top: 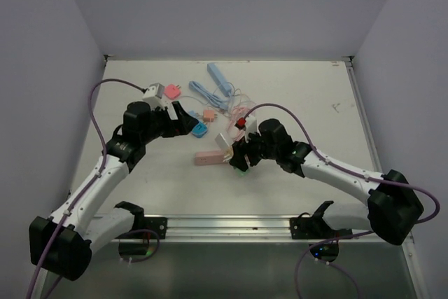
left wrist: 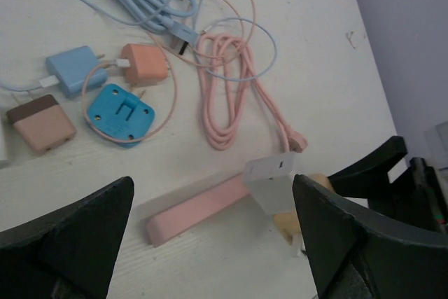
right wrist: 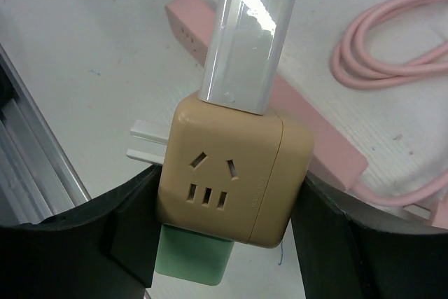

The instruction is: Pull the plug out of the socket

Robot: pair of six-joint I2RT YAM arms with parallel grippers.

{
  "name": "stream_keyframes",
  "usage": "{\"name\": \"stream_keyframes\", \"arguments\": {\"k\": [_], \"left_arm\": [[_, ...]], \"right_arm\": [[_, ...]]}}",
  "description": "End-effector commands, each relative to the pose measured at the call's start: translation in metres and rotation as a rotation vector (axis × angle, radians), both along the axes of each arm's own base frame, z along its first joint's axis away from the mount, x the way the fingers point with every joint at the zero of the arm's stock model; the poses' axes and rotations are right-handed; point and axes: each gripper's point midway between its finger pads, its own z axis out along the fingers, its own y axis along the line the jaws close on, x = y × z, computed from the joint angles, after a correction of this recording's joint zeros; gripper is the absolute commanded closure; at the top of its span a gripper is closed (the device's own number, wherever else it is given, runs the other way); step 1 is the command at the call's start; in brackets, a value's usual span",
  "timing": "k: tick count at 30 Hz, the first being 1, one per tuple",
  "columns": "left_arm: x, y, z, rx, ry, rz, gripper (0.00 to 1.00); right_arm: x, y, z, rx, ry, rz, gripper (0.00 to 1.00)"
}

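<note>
While pinching the beige cube socket (right wrist: 231,166) in the right gripper (right wrist: 231,222) just over the pink power strip (right wrist: 322,138), hold firm, close the wide-spread left gripper (left wrist: 210,243) on the white plug (right wrist: 252,33) atop it, pull straight along its length, minding the pink cable (right wrist: 392,40) and loose chargers (left wrist: 119,113) nearby.

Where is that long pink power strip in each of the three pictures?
Top external: pink power strip, centre, just left of the white plug.
Left wrist: lower middle, lying diagonally.
Right wrist: top left to right, behind the tan cube.
Shared landmark: the white plug.
</note>
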Motion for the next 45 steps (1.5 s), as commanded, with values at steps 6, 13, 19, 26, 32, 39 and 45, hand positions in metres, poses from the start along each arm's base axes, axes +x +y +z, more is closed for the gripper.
{"name": "stream_keyframes", "arguments": {"k": [6,13,19,26,32,39,45], "left_arm": [[-0.027,-0.074,-0.005,-0.243,0.114,-0.04,0.0],[-0.025,-0.082,-0.02,-0.28,0.146,0.065,0.0],[-0.025,-0.09,-0.032,-0.27,0.167,0.087,0.0],[-0.024,-0.096,-0.046,-0.253,0.187,0.108,0.0],[-0.021,-0.1,-0.052,-0.249,0.19,0.12,0.01],[-0.021,-0.112,-0.052,-0.259,0.187,0.084,0.06],[-0.017,-0.112,-0.048,-0.264,0.171,0.106,0.26]], "right_arm": [[-0.008,0.046,0.04,0.205,-0.165,0.126,1.0],[-0.007,0.046,0.044,0.257,-0.189,0.097,1.0],[-0.002,0.042,0.051,0.304,-0.219,0.044,1.0],[-0.003,0.043,0.053,0.369,-0.215,0.015,1.0],[-0.003,0.044,0.055,0.41,-0.211,0.0,1.0],[-0.004,0.044,0.051,0.432,-0.193,-0.011,1.0],[-0.004,0.044,0.048,0.433,-0.185,-0.015,1.0]]}}
